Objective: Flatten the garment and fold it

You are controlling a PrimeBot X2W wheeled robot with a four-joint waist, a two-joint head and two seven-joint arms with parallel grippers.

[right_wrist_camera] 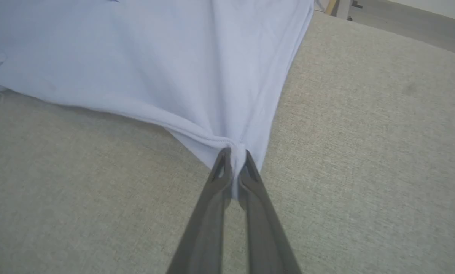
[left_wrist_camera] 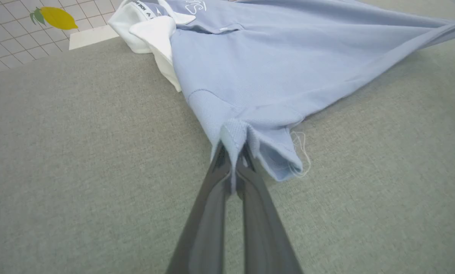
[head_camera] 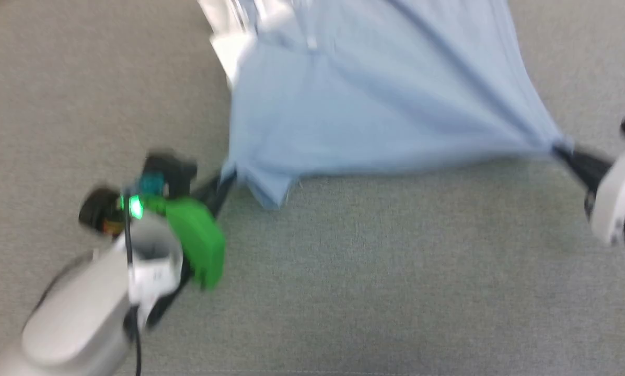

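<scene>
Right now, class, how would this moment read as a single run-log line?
stage: flattening | left gripper: shut on garment sleeve | right gripper: shut on garment corner | garment: stretched between them over grey surface

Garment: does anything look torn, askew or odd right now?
Yes: loose white threads dangle from the sleeve hem of the garment, beside the left gripper; this may be a frayed seam. The white collar lies crumpled rather than flat. Nothing else stands out.

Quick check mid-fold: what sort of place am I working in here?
Probably an indoor folding station: a wide grey fabric-covered surface, the garment stretched over it, and a white gridded sheet with a lemon print beyond its edge.
</scene>
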